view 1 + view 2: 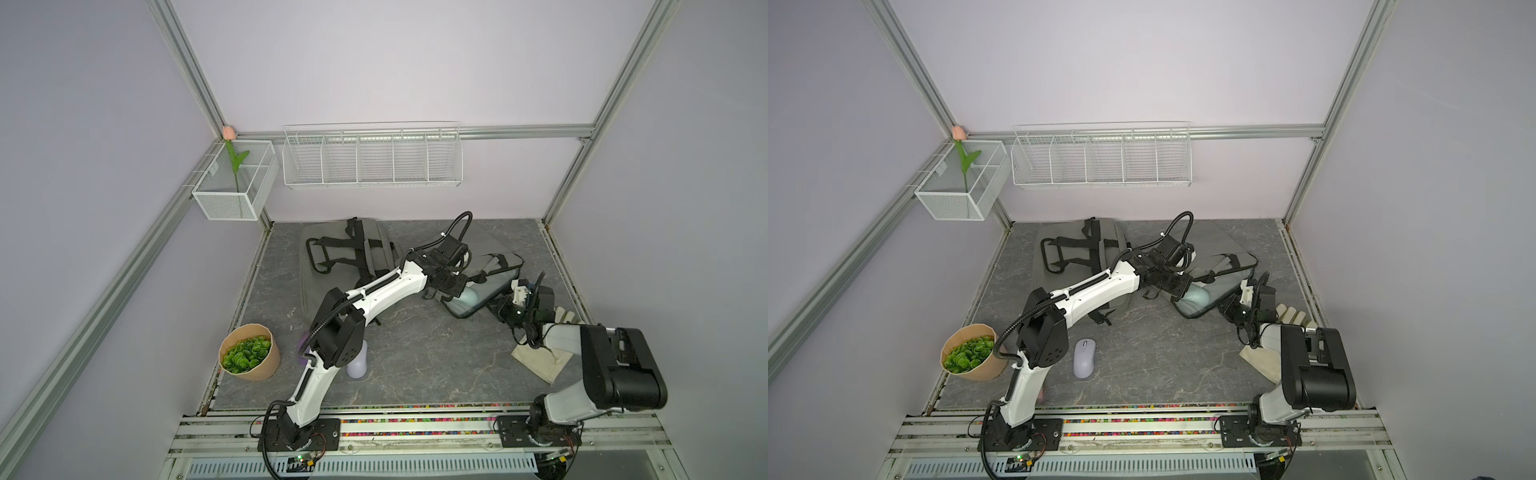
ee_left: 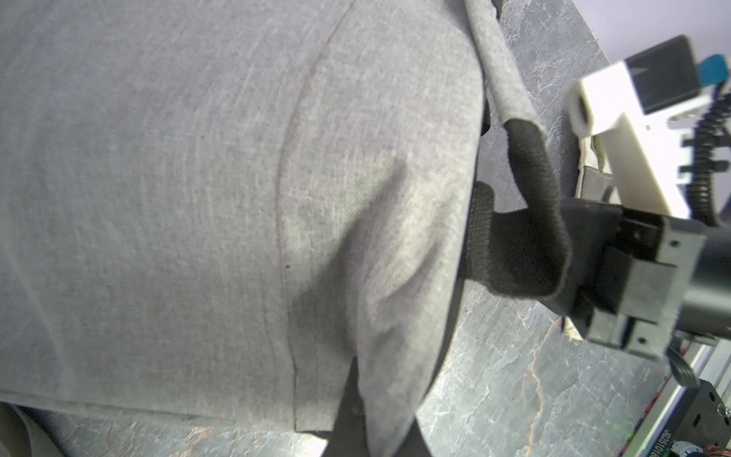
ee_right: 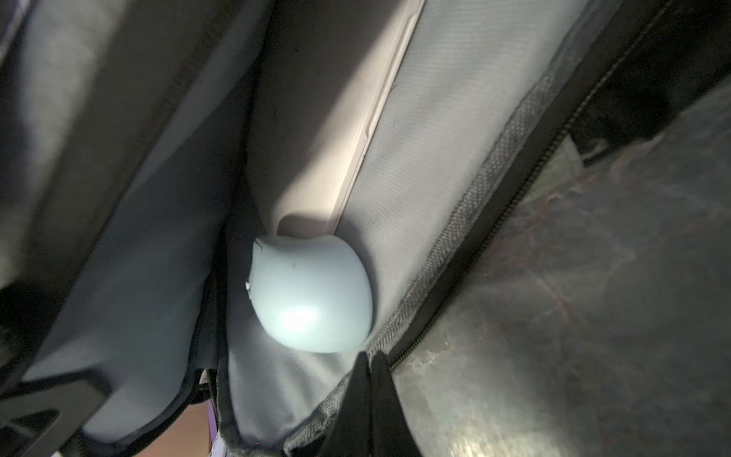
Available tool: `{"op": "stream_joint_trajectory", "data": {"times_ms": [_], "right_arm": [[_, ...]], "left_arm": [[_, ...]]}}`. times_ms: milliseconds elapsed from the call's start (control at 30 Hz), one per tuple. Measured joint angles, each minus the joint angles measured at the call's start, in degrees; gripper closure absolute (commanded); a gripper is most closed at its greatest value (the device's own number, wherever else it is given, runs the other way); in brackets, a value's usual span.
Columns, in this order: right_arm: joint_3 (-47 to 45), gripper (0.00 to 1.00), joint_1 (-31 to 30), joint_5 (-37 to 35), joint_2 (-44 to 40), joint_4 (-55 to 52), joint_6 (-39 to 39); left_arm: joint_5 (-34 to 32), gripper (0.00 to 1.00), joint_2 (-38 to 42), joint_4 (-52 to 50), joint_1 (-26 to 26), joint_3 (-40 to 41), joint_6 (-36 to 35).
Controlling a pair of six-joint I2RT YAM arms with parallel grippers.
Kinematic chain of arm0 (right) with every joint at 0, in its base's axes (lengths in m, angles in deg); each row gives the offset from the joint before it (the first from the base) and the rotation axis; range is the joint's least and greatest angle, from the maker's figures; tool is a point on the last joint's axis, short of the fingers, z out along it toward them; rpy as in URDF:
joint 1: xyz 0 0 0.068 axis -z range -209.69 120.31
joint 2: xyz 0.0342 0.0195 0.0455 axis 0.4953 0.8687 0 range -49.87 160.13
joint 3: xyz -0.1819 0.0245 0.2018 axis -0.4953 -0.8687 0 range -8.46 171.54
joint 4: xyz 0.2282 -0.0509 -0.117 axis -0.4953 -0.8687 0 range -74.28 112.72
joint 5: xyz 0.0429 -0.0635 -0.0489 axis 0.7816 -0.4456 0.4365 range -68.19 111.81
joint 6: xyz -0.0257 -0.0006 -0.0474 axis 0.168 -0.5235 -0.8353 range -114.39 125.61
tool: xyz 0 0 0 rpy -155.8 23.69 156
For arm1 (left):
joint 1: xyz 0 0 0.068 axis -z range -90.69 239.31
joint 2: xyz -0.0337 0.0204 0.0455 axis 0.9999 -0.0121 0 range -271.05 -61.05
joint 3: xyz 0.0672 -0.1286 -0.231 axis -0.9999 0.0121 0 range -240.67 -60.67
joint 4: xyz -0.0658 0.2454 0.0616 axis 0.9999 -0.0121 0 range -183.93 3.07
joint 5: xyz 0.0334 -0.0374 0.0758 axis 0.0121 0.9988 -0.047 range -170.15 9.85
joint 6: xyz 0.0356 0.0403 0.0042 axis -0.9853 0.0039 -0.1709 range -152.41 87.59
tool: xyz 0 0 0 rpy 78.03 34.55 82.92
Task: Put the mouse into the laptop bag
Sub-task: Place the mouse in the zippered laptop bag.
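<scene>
Mouse (image 3: 312, 292), pale blue, lies inside the laptop bag (image 1: 494, 264), straight ahead of the right hand (image 3: 368, 383), pinched shut and empty; the left hand (image 1: 453, 291), closed, holds the bag open.

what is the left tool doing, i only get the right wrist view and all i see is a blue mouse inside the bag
observer: the left tool is shut on the bag's grey cloth, apparently propping the bag open.
operator: any other mouse around
observer: yes, a purple mouse lies on the table in front of the bag, with nothing touching it.
operator: is that the only bag
observer: no, a second grey bag lies flat at the back of the table.
</scene>
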Motion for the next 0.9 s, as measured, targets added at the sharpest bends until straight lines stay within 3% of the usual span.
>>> {"op": "stream_joint_trajectory", "data": {"times_ms": [233,600,900], "right_arm": [[3.15,0.93,-0.76,3.02,9.97,9.62,5.03],[9.31,0.93,-13.27,3.39,21.03,22.82,14.08],[8.24,0.93,-13.18,3.67,24.90,33.16,19.56]], "left_arm": [[0.31,1.00,-0.59,-0.02,0.04,0.00,0.00],[1.11,1.00,-3.08,-1.36,0.39,-2.47,0.00],[1.03,1.00,-3.54,-2.97,0.50,-4.11,-0.04]]}}
